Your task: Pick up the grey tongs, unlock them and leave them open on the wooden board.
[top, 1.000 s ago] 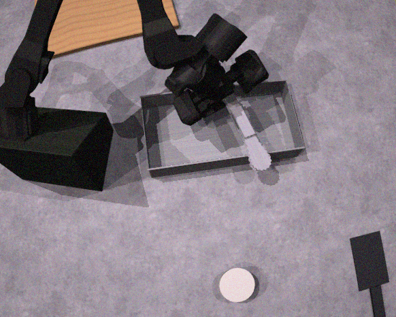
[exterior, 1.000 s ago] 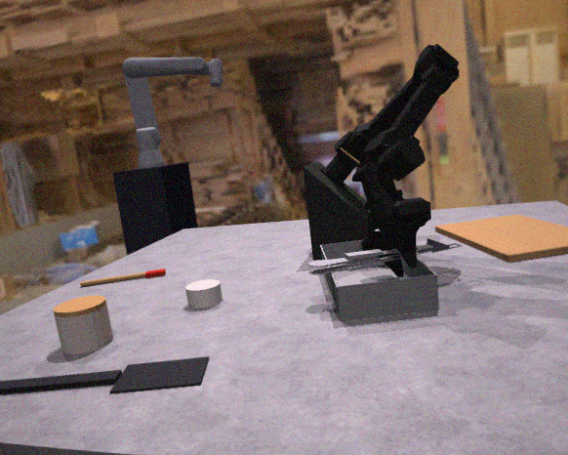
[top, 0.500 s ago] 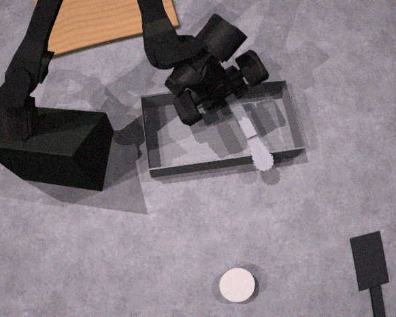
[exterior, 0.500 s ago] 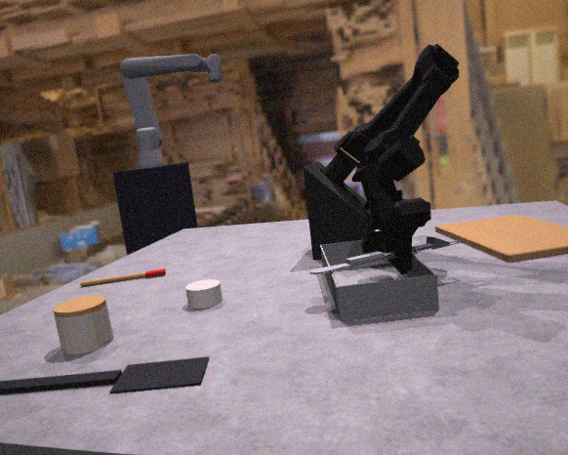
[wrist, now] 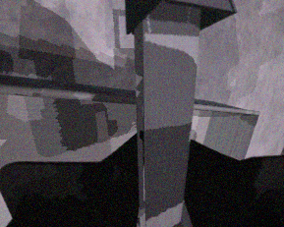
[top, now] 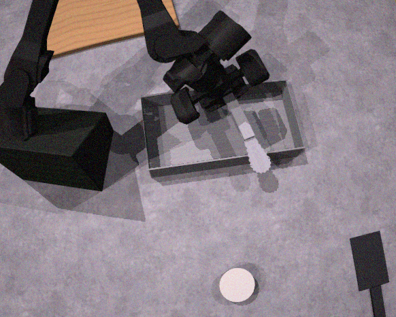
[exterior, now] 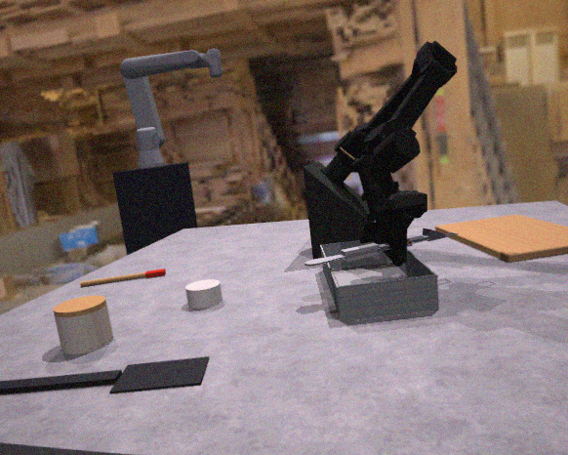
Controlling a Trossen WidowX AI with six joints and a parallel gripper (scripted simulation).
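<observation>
The grey tongs [top: 246, 130] [exterior: 365, 248] [wrist: 168, 87] lie across the roasting tin [top: 198, 164] [exterior: 387, 299] [wrist: 228, 137], nearly level, not tips down. Their pale scalloped tips reach over the tin's near long wall in the top view. Their dark hinge end shows at the right in the exterior view. My gripper [top: 222, 97] [exterior: 400, 258] [wrist: 155, 138] is shut on the tongs, one finger on each side of the arms, over the tin. The arm hides the hinge end in the top view. The wooden board [top: 99, 27] [exterior: 514, 238] lies beyond the tin.
A white cylinder [top: 237, 284] [exterior: 204, 295], a black spatula [top: 369, 260] [exterior: 162, 374], a wooden-lidded jar [exterior: 84, 330] and a red-ended stick [exterior: 123, 278] lie away from the tin. The dark base block [top: 89, 153] [exterior: 331, 215] stands beside the tin.
</observation>
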